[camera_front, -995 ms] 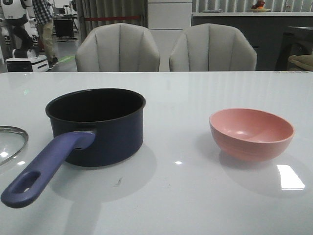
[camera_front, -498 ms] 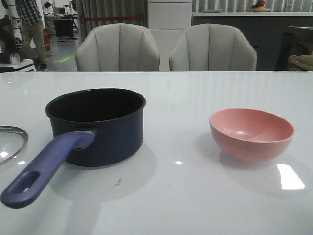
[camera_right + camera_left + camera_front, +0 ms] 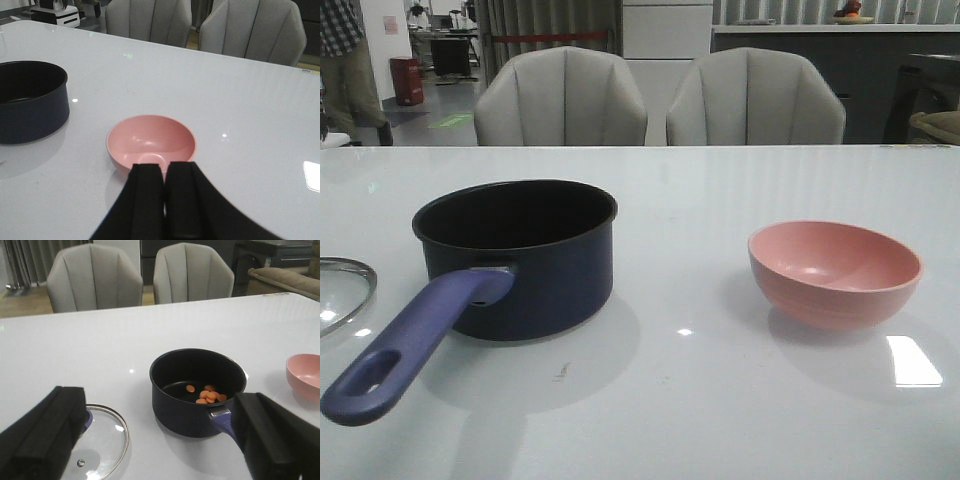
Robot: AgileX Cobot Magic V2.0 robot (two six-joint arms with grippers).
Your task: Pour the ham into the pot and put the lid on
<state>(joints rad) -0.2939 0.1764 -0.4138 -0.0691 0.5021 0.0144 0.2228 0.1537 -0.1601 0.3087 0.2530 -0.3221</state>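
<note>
Dark navy round pot with long purple-blue handle set on white table. Small orange-pink ham bits seen inside pot. Clear glass lid with metal rim laid flat just beside pot, on handle side. Empty pink round bowl set well apart from pot. Left gripper held wide open, nothing held. Right gripper closed tight, nothing held.
</note>
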